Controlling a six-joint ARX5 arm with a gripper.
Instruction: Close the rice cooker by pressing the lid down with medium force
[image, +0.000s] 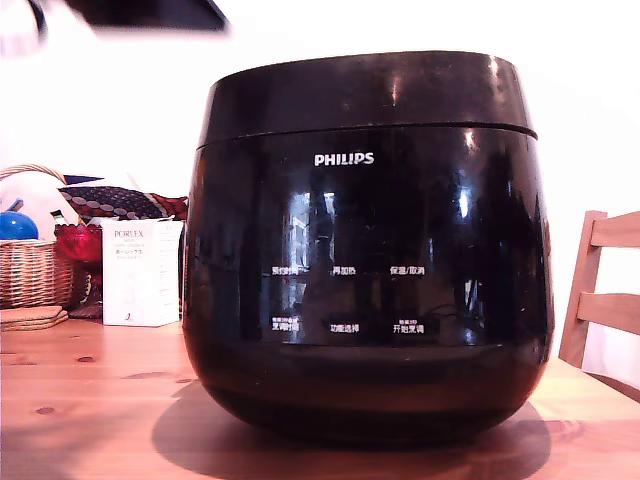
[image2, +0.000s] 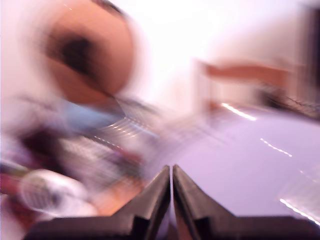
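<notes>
The rice cooker (image: 365, 290), glossy black with a white PHILIPS logo, fills the middle of the exterior view. Its lid (image: 365, 95) lies flat on the body, with only a thin seam between them. In the motion-blurred wrist view my gripper (image2: 171, 172) is shut, its two dark fingers pressed tip to tip with nothing between them. It hangs over a shiny pale surface (image2: 240, 165) that looks like the lid's top, without clearly touching it. A dark blurred shape (image: 150, 12) at the exterior view's top left may be part of my arm.
The cooker stands on a wooden table (image: 90, 400). At the exterior view's left are a wicker basket (image: 30, 270), a white carton (image: 140, 272) and patterned cloth. A wooden chair (image: 600, 290) stands at that view's right edge.
</notes>
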